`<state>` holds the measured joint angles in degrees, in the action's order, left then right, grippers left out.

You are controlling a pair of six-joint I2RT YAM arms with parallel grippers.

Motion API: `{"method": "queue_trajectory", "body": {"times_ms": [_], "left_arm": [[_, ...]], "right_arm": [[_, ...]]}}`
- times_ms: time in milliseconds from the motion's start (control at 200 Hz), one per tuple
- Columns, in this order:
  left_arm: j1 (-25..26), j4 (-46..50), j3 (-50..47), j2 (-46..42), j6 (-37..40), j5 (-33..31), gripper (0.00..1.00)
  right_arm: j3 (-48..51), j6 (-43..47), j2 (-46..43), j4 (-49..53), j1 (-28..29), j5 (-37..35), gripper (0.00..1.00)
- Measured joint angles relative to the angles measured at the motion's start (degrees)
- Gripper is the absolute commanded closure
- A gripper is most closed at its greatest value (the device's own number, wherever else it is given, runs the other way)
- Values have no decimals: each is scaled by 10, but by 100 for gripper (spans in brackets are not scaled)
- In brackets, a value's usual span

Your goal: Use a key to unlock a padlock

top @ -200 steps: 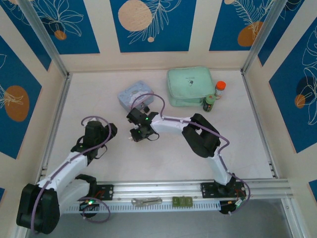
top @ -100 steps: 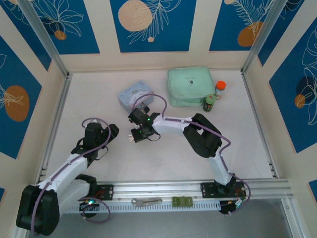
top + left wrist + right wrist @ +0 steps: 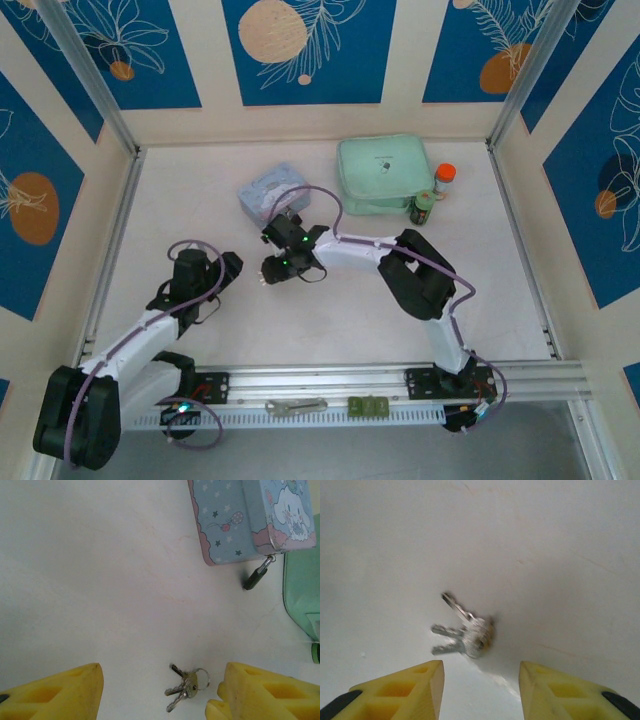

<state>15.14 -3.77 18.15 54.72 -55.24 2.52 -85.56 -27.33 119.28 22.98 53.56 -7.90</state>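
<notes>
Now that the jaws of my right gripper [image 3: 481, 680] have parted and hold nothing, the key [image 3: 467, 632] lies loose on the table [image 3: 560, 540] just ahead of them — well apart from the padlock [image 3: 255, 579] at the tin's [image 3: 235, 520] corner — so I must regrasp.

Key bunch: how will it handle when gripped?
Probably floppy: the key bunch has loose keys splayed apart, so ungripped ones should dangle. Lying flat and thin on the smooth table, it's likely hard to pinch and may slide.

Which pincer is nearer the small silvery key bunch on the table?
Right. The right pincer hovers just over the small silvery metal key bunch; the left pincer sits farther off, to its left.
</notes>
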Motion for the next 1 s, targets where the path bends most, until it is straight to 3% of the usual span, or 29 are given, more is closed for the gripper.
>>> {"method": "queue_trajectory", "body": {"times_ms": [215,530,720,770,1000], "left_arm": [[0,0,2,0,-3,0,35],[8,-6,2,5,-18,0,35],[26,-19,2,27,-22,0,35],[33,-24,2,34,-27,0,35],[104,-65,8,89,-49,-28,36]], "right_arm": [[-78,-13,51,22,10,-53,75],[-82,-19,67,59,16,-91,72],[-82,-28,67,58,16,-93,92],[-79,-27,66,52,16,-92,100],[29,-54,6,-23,6,-60,100]]}}
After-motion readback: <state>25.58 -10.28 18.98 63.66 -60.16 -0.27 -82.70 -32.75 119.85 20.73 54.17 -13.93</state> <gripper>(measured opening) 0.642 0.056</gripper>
